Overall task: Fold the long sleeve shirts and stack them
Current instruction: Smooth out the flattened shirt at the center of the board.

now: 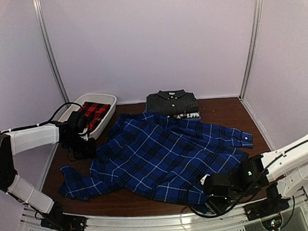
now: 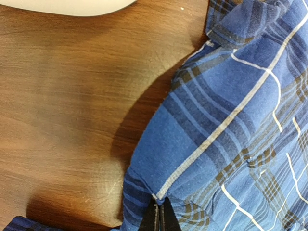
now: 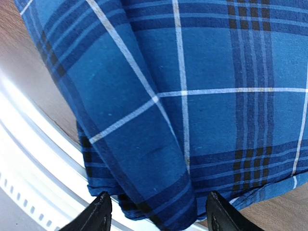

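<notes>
The blue-and-black plaid shirt (image 1: 162,154) lies spread and rumpled across the middle of the table. My left gripper (image 1: 88,149) is at its left edge, and in the left wrist view it (image 2: 161,214) is shut on a pinch of that blue cloth (image 2: 226,120). At the near hem my right gripper (image 1: 206,192) stands open; its two fingers (image 3: 98,214) straddle a fold of the hem (image 3: 168,159) that hangs over the table's front rail. The charcoal striped shirt (image 1: 171,102) sits folded at the back. The red-and-black plaid shirt (image 1: 94,113) lies in the tub.
A white plastic tub (image 1: 106,99) stands at the back left. White walls close in the table on three sides, and a metal rail (image 1: 151,226) runs along the near edge. One blue sleeve (image 1: 77,185) trails toward the front left; bare wood (image 2: 62,96) lies left of the shirt.
</notes>
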Controlling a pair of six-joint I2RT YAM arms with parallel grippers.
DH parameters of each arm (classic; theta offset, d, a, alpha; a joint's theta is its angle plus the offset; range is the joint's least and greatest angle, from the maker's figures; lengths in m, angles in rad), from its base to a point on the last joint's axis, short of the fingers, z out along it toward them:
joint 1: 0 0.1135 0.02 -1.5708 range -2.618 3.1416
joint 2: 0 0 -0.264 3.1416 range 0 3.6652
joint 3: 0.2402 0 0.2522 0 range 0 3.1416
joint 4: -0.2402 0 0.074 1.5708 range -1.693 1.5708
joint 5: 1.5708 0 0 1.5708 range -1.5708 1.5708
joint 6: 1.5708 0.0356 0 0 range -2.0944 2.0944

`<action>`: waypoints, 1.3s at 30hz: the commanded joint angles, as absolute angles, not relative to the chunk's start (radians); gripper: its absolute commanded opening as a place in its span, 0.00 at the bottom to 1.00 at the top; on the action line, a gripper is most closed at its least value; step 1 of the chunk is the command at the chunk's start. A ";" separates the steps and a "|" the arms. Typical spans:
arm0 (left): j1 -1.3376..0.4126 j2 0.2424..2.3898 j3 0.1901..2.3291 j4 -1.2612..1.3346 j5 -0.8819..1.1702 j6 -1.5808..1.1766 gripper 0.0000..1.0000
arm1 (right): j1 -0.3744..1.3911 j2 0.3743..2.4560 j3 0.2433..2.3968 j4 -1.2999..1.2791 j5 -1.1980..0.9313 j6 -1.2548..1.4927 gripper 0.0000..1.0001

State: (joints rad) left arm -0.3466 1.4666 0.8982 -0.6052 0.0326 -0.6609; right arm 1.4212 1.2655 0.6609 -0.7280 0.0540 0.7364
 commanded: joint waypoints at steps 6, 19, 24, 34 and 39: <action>-0.316 1.480 0.942 -0.614 0.022 -0.621 0.00 | 1.433 1.306 0.698 -0.749 0.148 0.745 0.64; -0.316 1.506 0.979 -0.626 0.031 -0.607 0.00 | 1.456 1.347 0.771 -0.704 0.116 0.693 0.24; -0.315 1.521 1.004 -0.652 0.015 -0.594 0.00 | 1.478 1.338 0.829 -0.693 0.059 0.672 0.02; -0.297 1.548 1.069 -0.713 -0.047 -0.568 0.00 | 1.613 1.446 0.980 -0.512 -0.178 0.678 0.00; -0.282 1.577 1.098 -0.748 -0.073 -0.544 0.00 | 1.647 1.533 0.977 -0.472 -0.218 0.677 0.05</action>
